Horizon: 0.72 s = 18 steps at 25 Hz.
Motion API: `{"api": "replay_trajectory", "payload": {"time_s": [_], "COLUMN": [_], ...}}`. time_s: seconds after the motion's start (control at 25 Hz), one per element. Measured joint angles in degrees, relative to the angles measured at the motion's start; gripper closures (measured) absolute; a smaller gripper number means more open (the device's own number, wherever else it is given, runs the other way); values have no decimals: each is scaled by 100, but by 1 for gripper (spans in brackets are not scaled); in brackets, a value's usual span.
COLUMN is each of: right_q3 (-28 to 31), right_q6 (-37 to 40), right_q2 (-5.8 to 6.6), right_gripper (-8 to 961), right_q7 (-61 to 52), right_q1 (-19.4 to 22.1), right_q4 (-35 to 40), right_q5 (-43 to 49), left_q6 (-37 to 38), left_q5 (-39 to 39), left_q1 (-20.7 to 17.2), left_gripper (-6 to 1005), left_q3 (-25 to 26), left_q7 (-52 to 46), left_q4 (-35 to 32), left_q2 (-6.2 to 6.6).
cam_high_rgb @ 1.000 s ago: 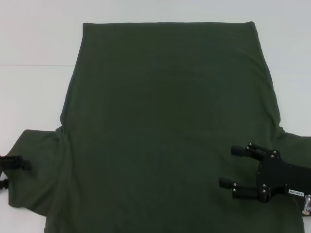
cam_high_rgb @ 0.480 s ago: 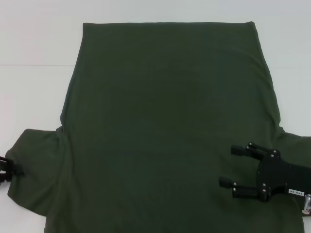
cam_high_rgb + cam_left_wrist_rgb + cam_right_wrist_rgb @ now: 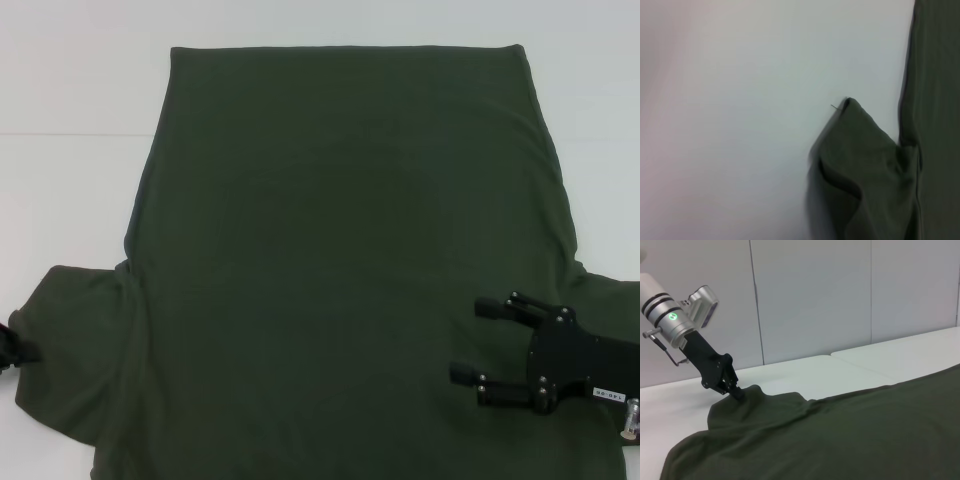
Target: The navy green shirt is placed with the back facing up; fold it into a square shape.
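1. Navy green shirt [image 3: 340, 260] lies flat on the white table [image 3: 70, 90], back up; the right gripper [image 3: 478, 343] hovers above it, fingers spread.
2. Left wrist view: sleeve [image 3: 860, 165] bunched, lifted.
3. Right wrist view: left gripper [image 3: 735, 390] pinches the sleeve edge.

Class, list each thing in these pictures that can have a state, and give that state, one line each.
navy green shirt: spread flat, plain side up, unfolded; left sleeve tip lifted.
left gripper: jaws shut on the left sleeve tip.
right gripper: jaws open, over the shirt near the right sleeve.
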<state>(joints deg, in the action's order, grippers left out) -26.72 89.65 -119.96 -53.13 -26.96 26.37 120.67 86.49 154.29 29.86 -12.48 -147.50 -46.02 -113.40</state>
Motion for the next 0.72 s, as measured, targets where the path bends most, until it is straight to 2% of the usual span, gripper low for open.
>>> {"api": "replay_trajectory", "payload": {"time_s": [0.12,0.44,0.72], "right_q3": [4,51,63], "right_q6": [0,0,0], "right_q2": [-1,0,9], "right_gripper": [16,17,17], "right_q7": [10,-11,-13], "right_q1": [-7,-8,-17], "right_q4": [-5,22,39], "right_q5": [0,0,-8], "left_q6": [-1,-8,43], "left_q5": [-22,-34,12], "left_q1": [-5,-21,-64], "left_gripper": [996,996,996], "left_q3": [4,58,129], "left_q7": [73,219,245], "left_q4": [-2,-135,-416], "left_q2": [2,22,137]}}
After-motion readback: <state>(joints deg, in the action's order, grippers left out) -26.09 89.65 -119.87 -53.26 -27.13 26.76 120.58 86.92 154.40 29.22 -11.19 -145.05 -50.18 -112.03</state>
